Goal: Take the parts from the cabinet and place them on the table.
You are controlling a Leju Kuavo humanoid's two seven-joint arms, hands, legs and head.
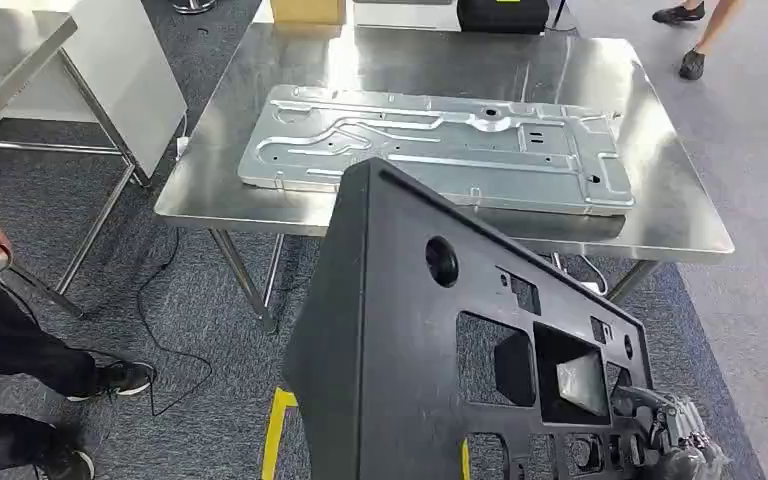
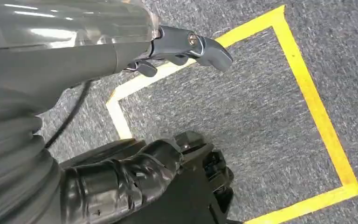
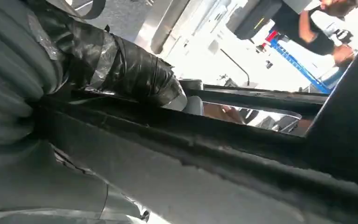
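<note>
Black panel [image 1: 410, 370] — right hand [image 1: 665, 425] fingers gripping its lower edge (left hand [image 2: 186, 46] fingers loosely spread).

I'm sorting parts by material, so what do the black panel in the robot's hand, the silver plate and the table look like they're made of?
Black panel: likely molded plastic, matte, with cutouts. Silver plate: apparently stamped sheet metal, with pressed ribs and a dull sheen. Table: probably stainless steel, reflective.
</note>
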